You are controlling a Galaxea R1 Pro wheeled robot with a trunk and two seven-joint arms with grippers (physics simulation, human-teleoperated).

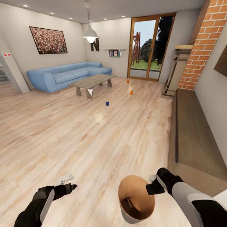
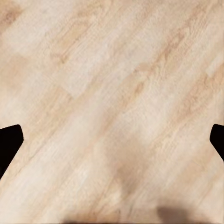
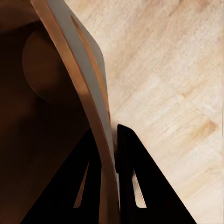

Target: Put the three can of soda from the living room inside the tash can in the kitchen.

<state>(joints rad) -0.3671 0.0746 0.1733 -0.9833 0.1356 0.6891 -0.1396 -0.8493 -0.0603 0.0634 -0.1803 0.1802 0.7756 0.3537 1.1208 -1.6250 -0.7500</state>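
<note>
Three soda cans stand on the living room's wood floor far ahead: a dark blue can (image 1: pixel 107 103) nearest, an orange can (image 1: pixel 131 92) to its right, and another orange can (image 1: pixel 128 81) farther back near the glass doors. I carry the trash can (image 1: pixel 136 199) low in front of me; its copper-brown inside faces up. My right gripper (image 1: pixel 152 188) is shut on its rim (image 3: pixel 100 121), one finger inside the wall, one outside. My left gripper (image 1: pixel 70 186) hangs open over bare floor, its fingertips (image 2: pixel 10 140) at the edges of the left wrist view.
A light blue sofa (image 1: pixel 67 75) and a low coffee table (image 1: pixel 92 82) stand at the left back. Wood-framed glass doors (image 1: pixel 149 47) are behind the cans. A long low wooden bench (image 1: pixel 194 135) and a brick column (image 1: pixel 201 41) line the right wall.
</note>
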